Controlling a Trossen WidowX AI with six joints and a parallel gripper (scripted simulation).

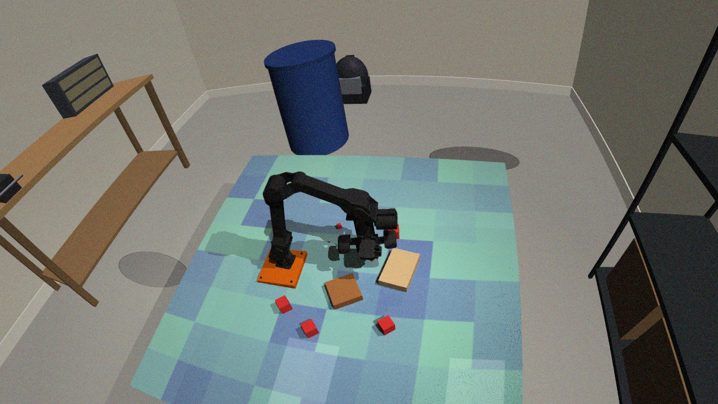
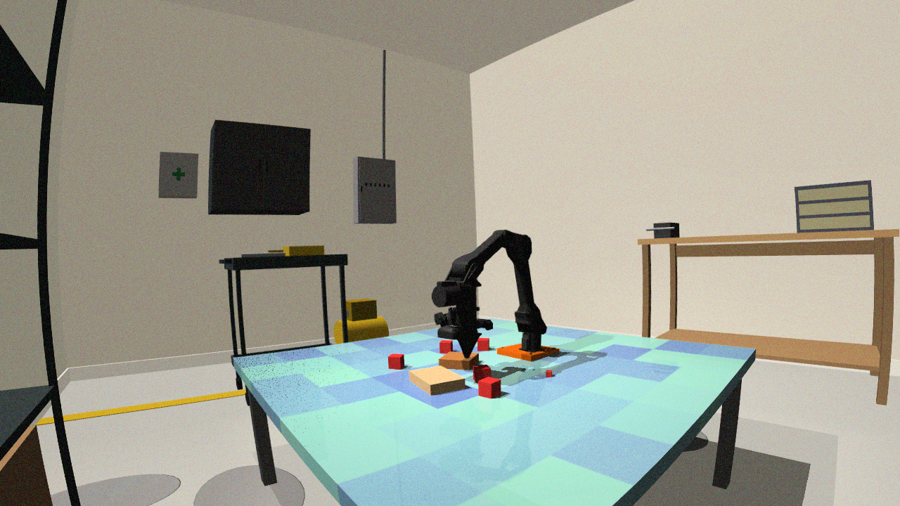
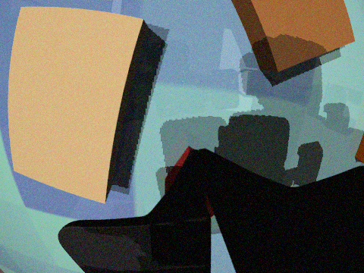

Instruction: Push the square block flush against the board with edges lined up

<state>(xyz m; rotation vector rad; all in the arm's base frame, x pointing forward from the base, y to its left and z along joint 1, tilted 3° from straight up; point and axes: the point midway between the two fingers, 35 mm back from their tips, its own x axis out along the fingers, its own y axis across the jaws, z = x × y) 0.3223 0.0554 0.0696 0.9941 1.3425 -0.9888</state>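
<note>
The brown square block [image 1: 344, 289] [image 2: 454, 360] [image 3: 307, 23] lies flat on the table. The pale tan board [image 1: 400, 269] [image 2: 435, 379] [image 3: 68, 102] lies flat beside it. A gap separates them, and the block is turned at an angle to the board. My gripper [image 1: 371, 255] [image 2: 466, 355] [image 3: 198, 157] is shut and empty, pointing down above the table near a red cube [image 3: 176, 174] [image 2: 481, 373]. Its black fingers hide most of that cube in the wrist view. It appears clear of both block and board; its exact height is hard to tell.
Other red cubes stand around: one [image 1: 282, 304] near the orange base [image 1: 296, 274], two more [image 1: 309, 327] [image 1: 386, 325] on the block's near side in the top view, and one [image 2: 489, 387] beyond the board's far end. A tiny red cube [image 1: 339, 225] [image 2: 548, 373] lies farther off.
</note>
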